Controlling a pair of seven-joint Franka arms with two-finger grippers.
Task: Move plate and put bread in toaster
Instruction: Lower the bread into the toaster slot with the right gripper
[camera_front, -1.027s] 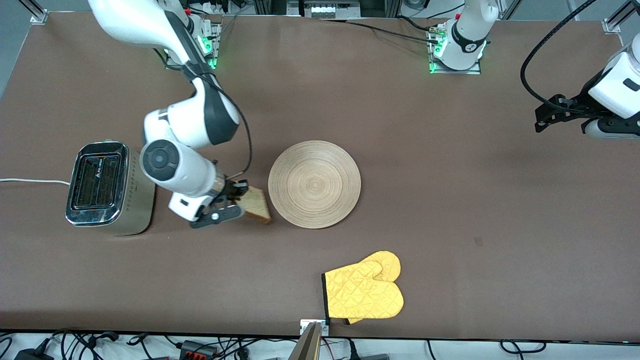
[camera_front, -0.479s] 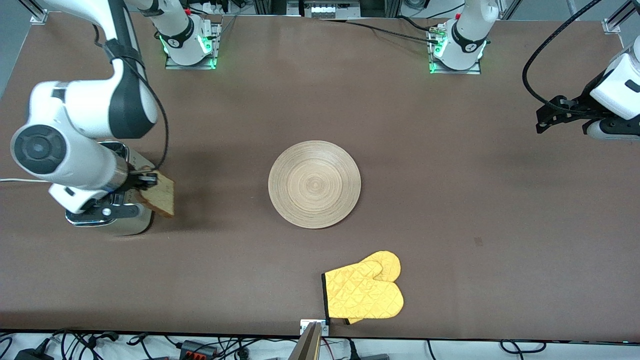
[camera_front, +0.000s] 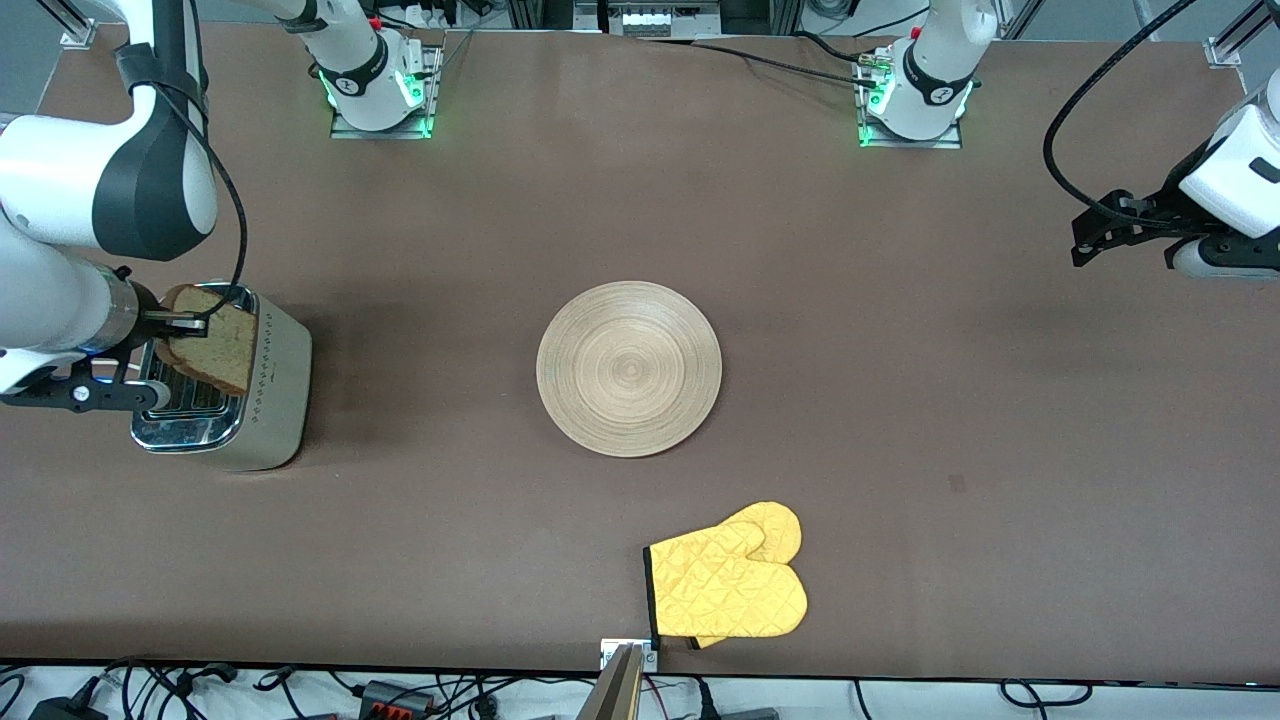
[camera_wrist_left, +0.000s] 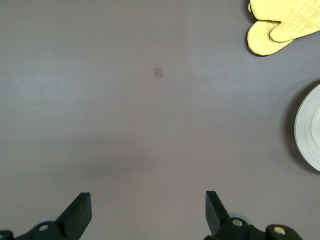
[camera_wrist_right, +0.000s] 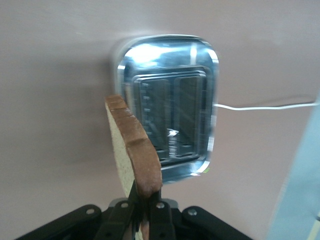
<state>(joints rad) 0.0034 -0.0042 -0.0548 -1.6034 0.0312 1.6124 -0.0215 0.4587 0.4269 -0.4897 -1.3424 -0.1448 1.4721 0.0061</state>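
Note:
The bread (camera_front: 215, 340), a tan slice with a brown crust, hangs tilted over the chrome top of the toaster (camera_front: 275, 400) at the right arm's end of the table. My right gripper (camera_front: 185, 322) is shut on one edge of it. The right wrist view shows the bread (camera_wrist_right: 132, 145) clamped on edge in the gripper (camera_wrist_right: 145, 210), above the toaster (camera_wrist_right: 170, 100) and its two slots. The round wooden plate (camera_front: 628, 368) lies flat mid-table with nothing on it. My left gripper (camera_front: 1085, 235) waits open over the left arm's end of the table, with nothing between its fingers (camera_wrist_left: 80, 207).
A yellow quilted oven mitt (camera_front: 725, 580) lies near the table edge closest to the front camera, nearer than the plate. The toaster's white cord (camera_wrist_right: 260, 106) runs off toward the table's end. The left wrist view shows the mitt (camera_wrist_left: 280, 22) and the plate's rim (camera_wrist_left: 310, 130).
My right arm has carried the bread from beside the plate across to above the toaster. The plate, the mitt and the left arm have not moved.

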